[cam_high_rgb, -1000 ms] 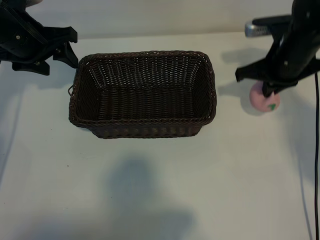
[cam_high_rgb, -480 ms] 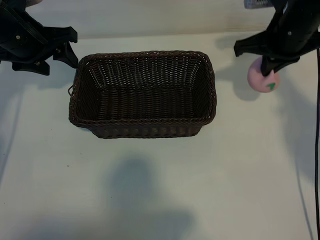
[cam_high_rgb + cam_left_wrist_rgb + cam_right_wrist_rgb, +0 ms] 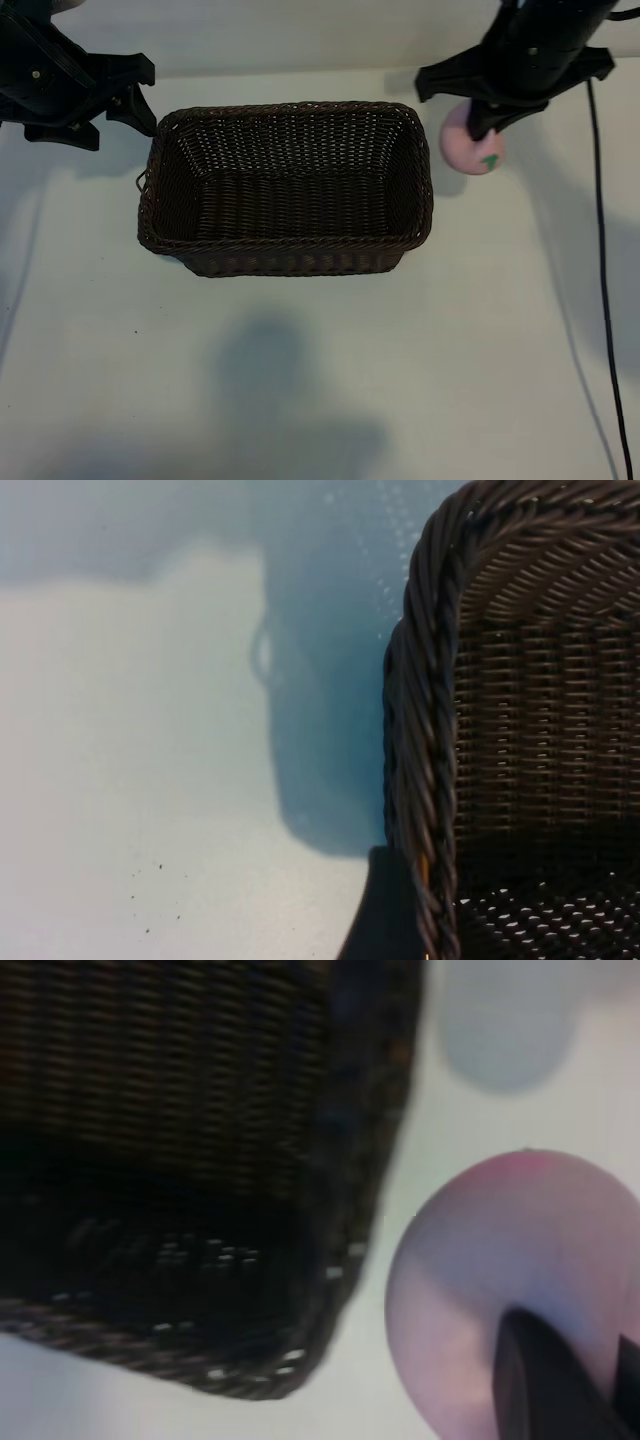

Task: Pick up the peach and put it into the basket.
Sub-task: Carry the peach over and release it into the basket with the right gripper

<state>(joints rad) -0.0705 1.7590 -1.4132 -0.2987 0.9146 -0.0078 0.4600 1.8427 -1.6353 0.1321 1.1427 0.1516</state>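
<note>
The near half of the tabletop (image 3: 320,380) is bare, and the basket (image 3: 285,188) sits in the far half with its long side running left to right, mouth up and nothing inside. What matters now is that the basket lies just to the left of the right claw (image 3: 480,128), and that claw is clamped on the peach (image 3: 472,152). The peach hangs off the tabletop, close beside the basket's right rim but outside it, near the far right corner. From the right wrist view the pink peach (image 3: 510,1290) fills the foreground with a dark finger (image 3: 545,1380) pressed on it, and the basket (image 3: 200,1160) wall sits right alongside. I'd say a short carry leftward over the rim, then a release, would finish it. The right arm reaches down steeply from the far right. The left claw (image 3: 128,92) hangs parked at the basket's far left corner, fingers apart, holding nothing
</note>
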